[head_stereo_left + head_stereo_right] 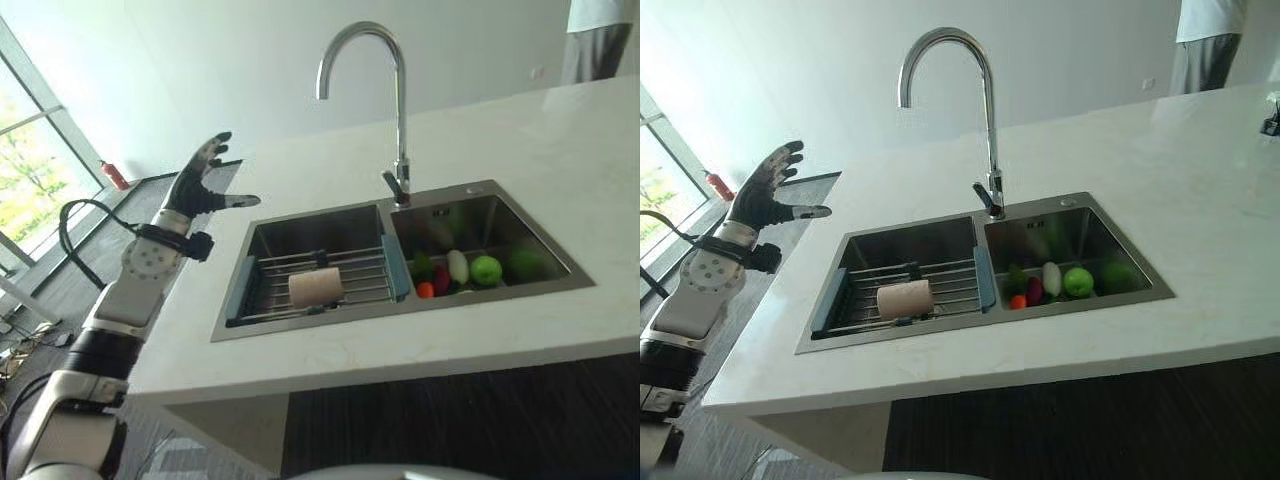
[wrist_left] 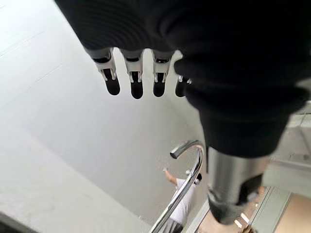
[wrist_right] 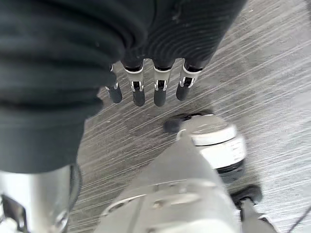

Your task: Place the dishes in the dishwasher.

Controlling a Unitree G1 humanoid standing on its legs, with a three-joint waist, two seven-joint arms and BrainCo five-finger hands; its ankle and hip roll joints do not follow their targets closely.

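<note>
Left hand [image 1: 205, 180] hovering open and empty, left of the sink [image 1: 300, 320]; no dish gripped.
Cup [image 1: 316, 286] lying on its side on the rack [image 1: 355, 268] in the left basin, likely draining; fruit and veg [image 1: 470, 270] sitting in the right basin. Fingers spreading straight, probably lining up a reach for the cup. Right wrist view adding the right hand [image 3: 146, 87], fingers relaxed, holding nothing, hanging low over the floor. Left wrist view adding the tap [image 2: 187, 182] and a person far back.

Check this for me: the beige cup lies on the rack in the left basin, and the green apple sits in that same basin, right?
Not quite. The beige cup does lie on the rack in the left basin, but the green apple sits in the right basin, as the left eye view shows.
</note>
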